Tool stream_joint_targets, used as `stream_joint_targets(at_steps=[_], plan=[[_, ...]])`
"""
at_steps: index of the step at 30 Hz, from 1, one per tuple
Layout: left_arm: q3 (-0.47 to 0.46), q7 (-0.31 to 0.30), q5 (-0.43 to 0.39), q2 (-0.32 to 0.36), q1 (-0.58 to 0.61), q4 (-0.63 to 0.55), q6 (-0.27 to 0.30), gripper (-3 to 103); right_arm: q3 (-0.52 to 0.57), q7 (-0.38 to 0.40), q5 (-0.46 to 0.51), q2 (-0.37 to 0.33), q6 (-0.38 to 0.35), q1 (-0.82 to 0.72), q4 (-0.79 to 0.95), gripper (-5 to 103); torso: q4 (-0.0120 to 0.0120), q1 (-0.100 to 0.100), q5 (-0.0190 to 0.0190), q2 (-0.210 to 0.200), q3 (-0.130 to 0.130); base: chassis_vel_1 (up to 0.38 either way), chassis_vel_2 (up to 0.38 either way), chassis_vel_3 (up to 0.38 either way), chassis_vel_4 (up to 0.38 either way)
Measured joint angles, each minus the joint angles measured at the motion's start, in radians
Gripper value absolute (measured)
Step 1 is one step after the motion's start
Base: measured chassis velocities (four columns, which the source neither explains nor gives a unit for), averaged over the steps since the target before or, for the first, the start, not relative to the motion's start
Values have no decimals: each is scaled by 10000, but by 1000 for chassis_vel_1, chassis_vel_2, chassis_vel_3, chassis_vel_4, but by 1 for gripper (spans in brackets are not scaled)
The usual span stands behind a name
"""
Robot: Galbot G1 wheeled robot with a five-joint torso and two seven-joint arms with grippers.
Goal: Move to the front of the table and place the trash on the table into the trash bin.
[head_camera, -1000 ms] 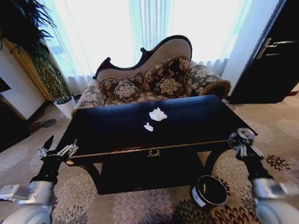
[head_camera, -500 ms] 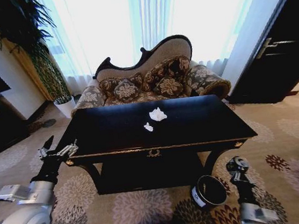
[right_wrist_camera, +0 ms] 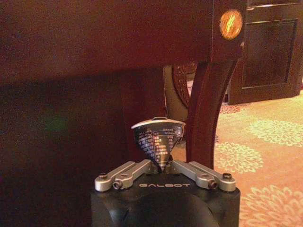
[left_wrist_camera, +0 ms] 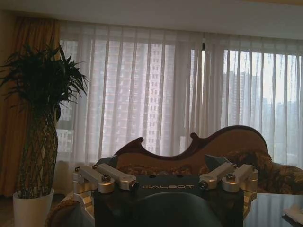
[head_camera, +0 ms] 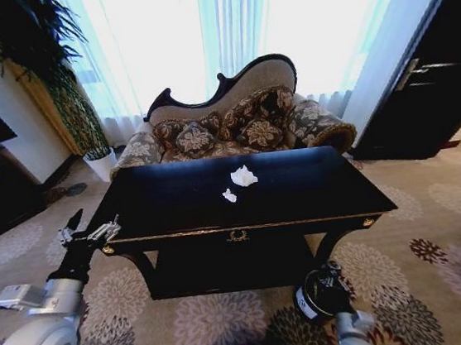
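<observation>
Your right hand point(head_camera: 324, 280) has come down a long way in the last second. It was up by the front corner of the table point(head_camera: 299, 185) at about 4 o'clock in the head view. Now it hangs low at about 5 o'clock, right over the trash bin point(head_camera: 307, 307) on the carpet in front of the table. The wrist view shows this hand pinching a small dark shiny thing with tiny print on it point(right_wrist_camera: 158, 137). It looks like the little cup, squeezed at its pointy end, but you cannot be sure from here. The table's underside and one curved leg are close behind it, so the hand is below the table top. That means this piece of trash looks almost ready to drop, but it has not been let go yet. Your left hand point(head_camera: 87, 232) has not moved. It waits at about 8 o'clock, just off the table's left front corner, with its fingers spread and nothing in them. Two white tissue wads are in the same place as before, near the middle of the table: the big one point(head_camera: 243, 176) and the small one point(head_camera: 229, 196), which sits close by at its 7 o'clock. So there is more trash to fetch after this piece.
</observation>
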Motion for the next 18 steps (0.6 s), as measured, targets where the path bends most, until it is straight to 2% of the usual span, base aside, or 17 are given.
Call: stream_joint_targets(at_steps=[8,16,18], plan=[[0,0,0,0,0,0,0,100,-267,102,-557,-444,-1,1114,-1896,0,0,0,-1,0,0,0,0,0,0],[0,0,0,0,0,0,0,100,-460,247,-2212,-999,388,2954,-5447,0,2,0,-3,-1,0,0,0,0,0],[0,0,0,0,0,0,1,100,-460,263,-2236,-1001,380,3008,-5526,0,2,1,-4,0,1,0,0,0,0]])
